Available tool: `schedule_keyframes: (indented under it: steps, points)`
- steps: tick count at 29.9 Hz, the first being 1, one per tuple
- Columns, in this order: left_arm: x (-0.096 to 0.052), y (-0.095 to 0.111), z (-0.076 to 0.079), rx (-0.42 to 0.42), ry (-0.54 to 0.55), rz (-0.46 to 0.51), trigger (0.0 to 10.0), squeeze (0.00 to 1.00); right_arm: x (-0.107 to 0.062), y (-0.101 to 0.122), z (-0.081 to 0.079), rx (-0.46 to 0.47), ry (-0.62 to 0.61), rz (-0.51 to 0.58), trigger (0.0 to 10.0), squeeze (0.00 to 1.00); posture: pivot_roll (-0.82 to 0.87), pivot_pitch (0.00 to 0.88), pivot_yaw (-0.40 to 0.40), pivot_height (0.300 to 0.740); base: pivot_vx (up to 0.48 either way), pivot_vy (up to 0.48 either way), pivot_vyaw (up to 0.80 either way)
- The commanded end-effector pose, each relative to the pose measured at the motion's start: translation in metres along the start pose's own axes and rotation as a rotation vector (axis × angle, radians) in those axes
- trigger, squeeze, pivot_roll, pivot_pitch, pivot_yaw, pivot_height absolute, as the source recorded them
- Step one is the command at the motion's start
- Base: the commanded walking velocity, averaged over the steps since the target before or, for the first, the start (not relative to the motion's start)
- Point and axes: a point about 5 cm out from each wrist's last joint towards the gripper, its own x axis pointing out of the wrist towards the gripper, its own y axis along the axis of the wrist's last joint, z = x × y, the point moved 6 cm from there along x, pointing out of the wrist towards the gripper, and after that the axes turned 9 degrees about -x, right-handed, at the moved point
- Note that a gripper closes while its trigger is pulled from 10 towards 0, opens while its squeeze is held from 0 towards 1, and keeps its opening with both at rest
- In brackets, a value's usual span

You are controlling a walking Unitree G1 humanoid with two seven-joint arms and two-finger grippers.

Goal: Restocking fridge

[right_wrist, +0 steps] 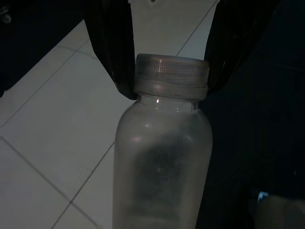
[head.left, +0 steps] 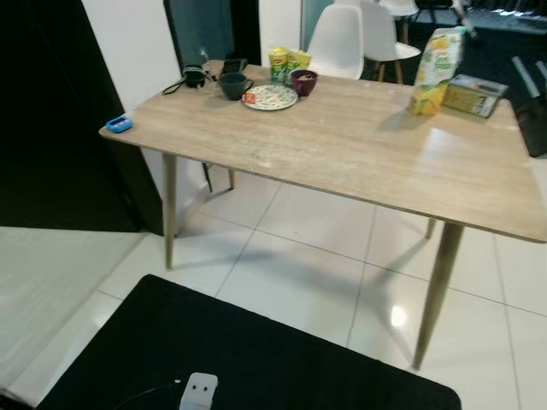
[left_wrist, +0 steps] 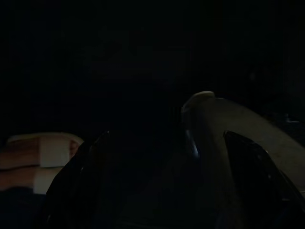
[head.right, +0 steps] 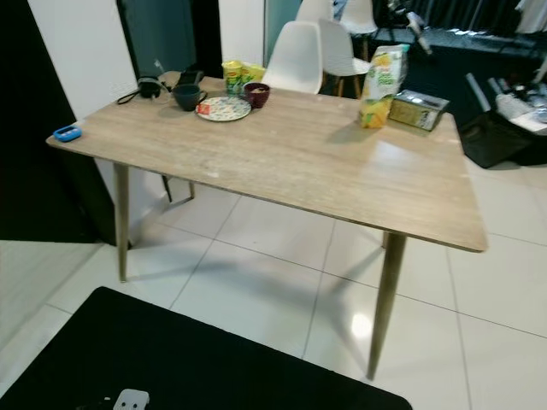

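My right gripper is shut on a clear plastic bottle, its two black fingers clamped on the sides of the cap, above white floor tiles. On the wooden table ahead stand a yellow-green juice carton and a flat box at the far right. A patterned plate, a dark mug, a maroon bowl and yellow packets sit at the far left. The left wrist view is very dark, with the dim outline of the black fingers, a person's feet in white sandals and a greyish object.
A small blue object lies on the table's near left corner. White chairs stand behind the table. The black top of my base shows above the white tiles in front of me. A dark wall panel is on the left.
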Motion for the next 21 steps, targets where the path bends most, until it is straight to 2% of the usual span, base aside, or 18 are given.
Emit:
schedule_keyframes:
  steps: [1,2,3,4,5,10,11,14,21]
  points:
    - [0.002,0.006,0.005,0.055,-0.02,0.003,10.0,0.0,0.0,-0.005,-0.006,0.018,0.002,-0.011,10.0,0.0,-0.01,0.0,-0.03,0.74,0.0,0.0,0.0]
    - [0.002,0.006,0.005,0.055,-0.02,0.003,10.0,0.0,0.0,-0.005,-0.006,0.018,0.002,-0.011,10.0,0.0,-0.01,0.0,-0.03,0.74,0.0,0.0,0.0]
    - [0.003,0.015,0.008,0.034,-0.03,0.019,10.0,0.0,0.0,-0.008,-0.014,0.006,0.013,-0.023,10.0,0.0,0.01,0.0,-0.043,0.74,0.0,0.0,0.0]
    - [0.003,0.015,0.008,0.034,-0.03,0.019,10.0,0.0,0.0,-0.008,-0.014,0.006,0.013,-0.023,10.0,0.0,0.01,0.0,-0.043,0.74,0.0,0.0,0.0]
    - [0.004,0.016,0.01,0.033,-0.038,0.015,10.0,0.0,0.0,-0.007,-0.021,-0.025,0.026,-0.019,10.0,0.0,-0.02,0.0,-0.025,0.74,0.0,0.0,0.0]
    - [0.004,0.011,0.016,0.057,-0.054,-0.007,10.0,0.0,0.001,-0.003,-0.025,-0.008,0.033,-0.007,10.0,0.0,-0.04,0.0,-0.014,0.74,0.0,0.0,0.0]
    - [0.004,0.011,0.016,0.057,-0.054,-0.007,10.0,0.0,0.001,-0.003,-0.025,-0.008,0.033,-0.007,10.0,0.0,-0.04,0.0,-0.014,0.74,0.0,0.0,0.0]
    - [0.007,0.013,0.03,0.073,-0.085,-0.01,10.0,0.0,0.001,0.016,-0.02,-0.014,0.033,0.038,10.0,0.0,-0.03,0.0,-0.035,0.74,0.0,0.0,0.0]
    - [0.009,0.028,0.036,0.06,-0.096,0.028,10.0,0.0,0.0,0.038,-0.006,-0.032,0.009,0.08,10.0,0.0,-0.02,0.0,-0.048,0.74,0.0,0.0,0.0]
